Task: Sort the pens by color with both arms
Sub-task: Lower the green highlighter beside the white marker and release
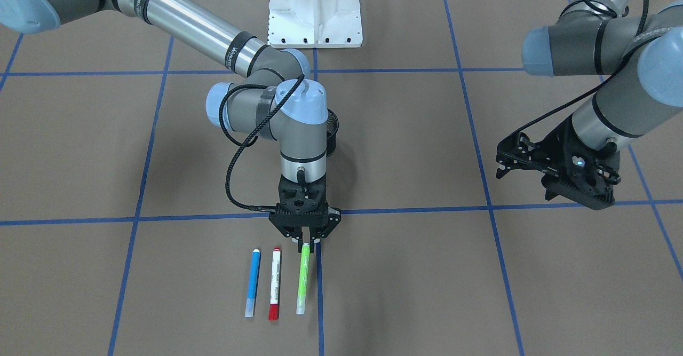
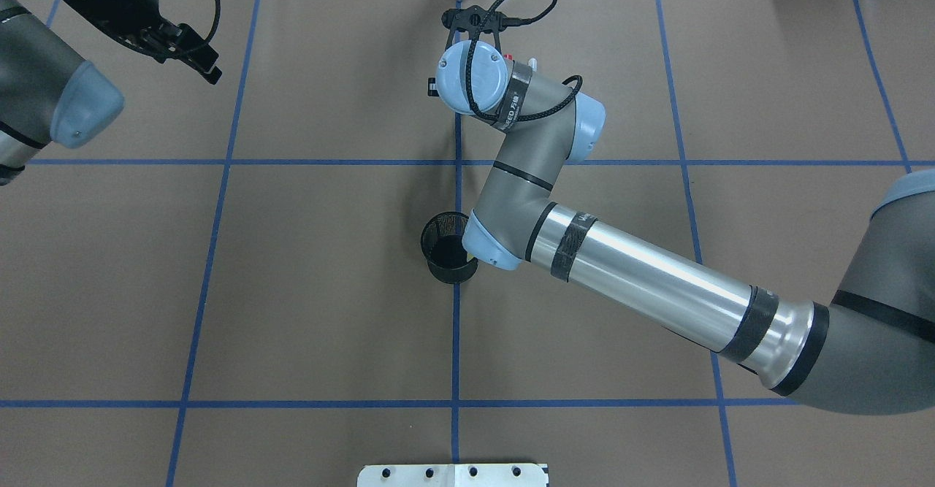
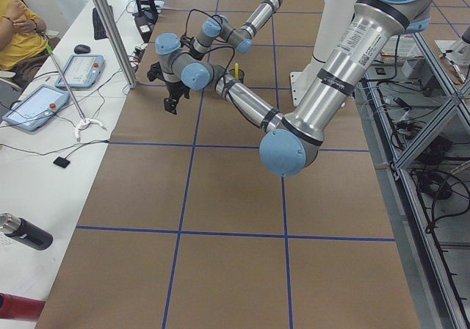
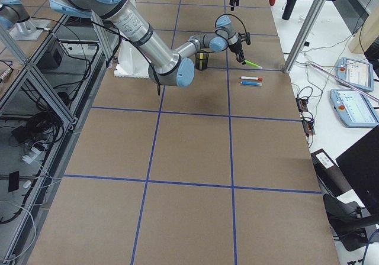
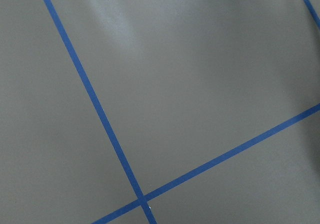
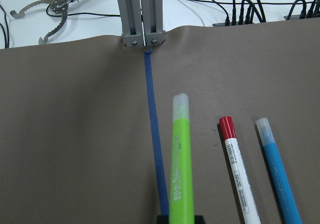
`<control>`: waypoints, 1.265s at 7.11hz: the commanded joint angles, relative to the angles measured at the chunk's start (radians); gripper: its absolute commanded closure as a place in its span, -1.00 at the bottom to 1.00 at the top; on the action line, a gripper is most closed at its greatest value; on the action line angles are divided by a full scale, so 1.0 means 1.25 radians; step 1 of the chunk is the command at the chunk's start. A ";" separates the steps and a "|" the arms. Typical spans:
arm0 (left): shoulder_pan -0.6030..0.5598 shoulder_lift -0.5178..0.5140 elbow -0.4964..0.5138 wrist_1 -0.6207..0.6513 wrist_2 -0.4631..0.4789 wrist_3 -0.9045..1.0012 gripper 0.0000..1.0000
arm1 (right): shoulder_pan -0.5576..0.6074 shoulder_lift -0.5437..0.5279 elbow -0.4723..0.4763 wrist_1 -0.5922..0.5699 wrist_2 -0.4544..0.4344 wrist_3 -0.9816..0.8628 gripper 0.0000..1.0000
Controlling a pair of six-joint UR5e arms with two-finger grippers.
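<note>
My right gripper (image 1: 306,243) is shut on the upper end of the green pen (image 1: 302,280), which slants a little off the table (image 4: 252,64). In the right wrist view the green pen (image 6: 178,164) runs out from the jaws beside a blue tape line. The white pen with red cap (image 1: 275,284) and the blue pen (image 1: 253,283) lie parallel on the paper right next to it. A yellow pen (image 3: 236,69) stands in the black mesh cup (image 2: 448,247). My left gripper (image 1: 525,182) hangs open and empty far to the side, over bare paper.
The brown table cover carries a grid of blue tape lines (image 1: 405,210). The white pedestal base (image 1: 315,12) sits at the robot's side. An aluminium post (image 6: 140,11) and cables stand at the table's far edge; a person sits beside tablets (image 3: 79,70).
</note>
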 commanded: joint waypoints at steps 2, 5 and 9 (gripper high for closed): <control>0.000 0.001 0.005 -0.002 0.000 0.000 -0.98 | -0.004 -0.011 -0.001 0.031 0.000 -0.019 -0.45; 0.001 0.000 0.002 0.001 0.000 -0.036 -0.99 | 0.008 -0.004 0.006 0.030 0.035 -0.033 -0.95; 0.093 -0.102 -0.016 0.009 0.006 -0.454 -0.99 | 0.149 -0.010 0.105 -0.191 0.392 -0.102 -0.96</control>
